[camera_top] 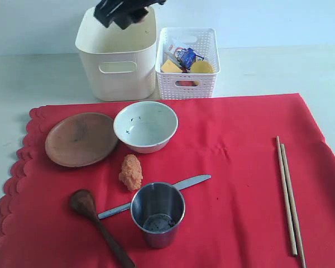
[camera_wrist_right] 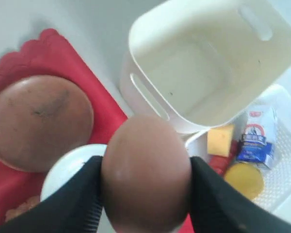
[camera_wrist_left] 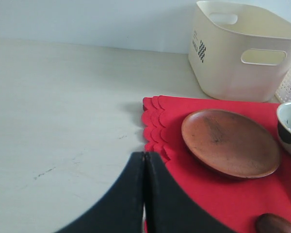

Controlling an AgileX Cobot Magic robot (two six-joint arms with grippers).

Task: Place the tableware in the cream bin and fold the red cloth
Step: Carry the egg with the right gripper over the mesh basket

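The right tool (camera_wrist_right: 148, 194) was clamped on a brown egg (camera_wrist_right: 145, 165), one finger on each side. It hung high at the back of the scene, over the bin (camera_top: 117, 61) and the basket (camera_top: 187, 84). The basket already held food and a carton, so the egg was probably bound there rather than for the bin. The grip looked gentle and centred, which suits a shell that can crack or roll.

The left tool (camera_wrist_left: 144, 194) had its fingers pressed together on nothing. It sat low over the bare worktop (camera_wrist_left: 63, 121), just beside the scalloped corner of the cloth (camera_top: 229, 167), likely parked out of the other arm's way.

The bin showed a bare floor. All the tableware lay on the cloth: plate (camera_top: 81, 138) and bowl (camera_top: 146, 125) side by side near the bin, cup (camera_top: 157, 213) upright over the knife (camera_top: 192, 180), spoon (camera_top: 97, 223) beside them, chopsticks (camera_top: 287, 195) well apart. An orange lump (camera_top: 131, 172) of food lay between bowl and cup. Folding must wait until the cloth is cleared.
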